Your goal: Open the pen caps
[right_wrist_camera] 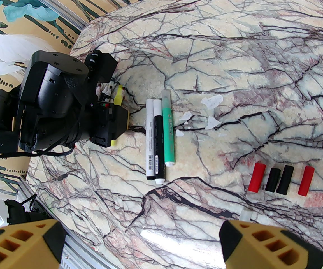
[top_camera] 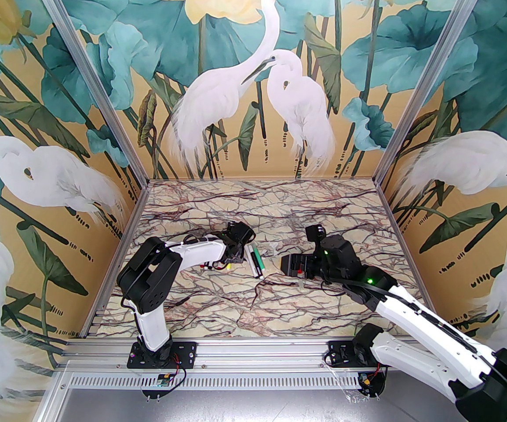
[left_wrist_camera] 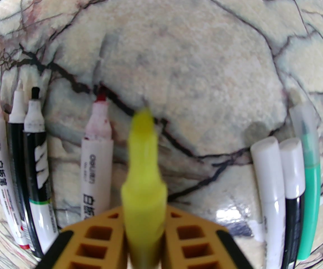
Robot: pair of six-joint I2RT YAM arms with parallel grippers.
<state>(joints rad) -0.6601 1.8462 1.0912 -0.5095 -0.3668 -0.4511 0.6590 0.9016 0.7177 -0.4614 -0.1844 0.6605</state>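
Pen caps (right_wrist_camera: pixel 286 179) — two red, two black — lie in a row on the marble (right_wrist_camera: pixel 234 66) near my right pincer (right_wrist_camera: pixel 140 228), whose jaws stand wide apart. My left pincer (left_wrist_camera: pixel 144 214) is clamped on an uncapped yellow pen (left_wrist_camera: pixel 143 155); three capped pens (right_wrist_camera: pixel 158 139) lie between the two pincers.

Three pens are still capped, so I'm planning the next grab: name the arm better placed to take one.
Right, most likely. The right gripper has its jaws wide open and empty, facing the three capped pens. The left gripper has its jaws closed on the uncapped yellow pen.
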